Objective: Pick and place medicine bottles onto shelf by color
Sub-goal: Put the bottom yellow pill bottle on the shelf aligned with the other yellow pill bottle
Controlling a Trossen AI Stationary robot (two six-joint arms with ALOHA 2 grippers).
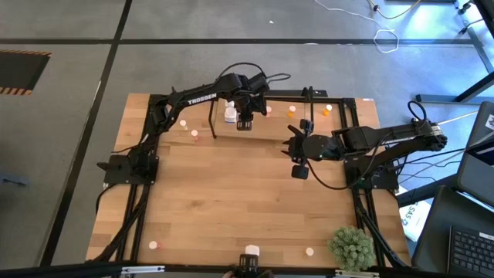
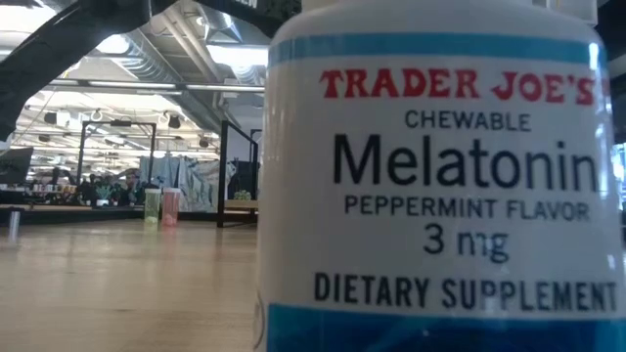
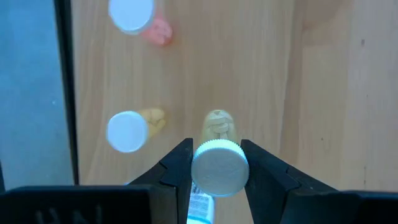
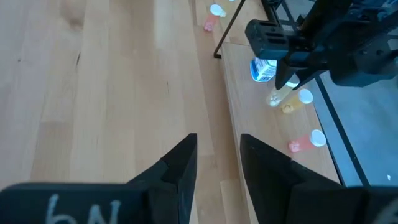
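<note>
The left gripper [image 3: 216, 168] clamps a white-capped, clear medicine bottle [image 3: 217, 167] of pale pills above the pale wooden shelf base [image 3: 261, 68], while the right gripper [image 4: 217, 165] hovers empty, fingers parted, over the table [image 4: 93, 93].

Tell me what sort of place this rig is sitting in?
Probably a large open lab or industrial workshop hall. The low view shows a high ceiling with exposed ducts and distant benches; the high view shows bare concrete floor, loose cables and a laptop beside the wooden table.
</note>
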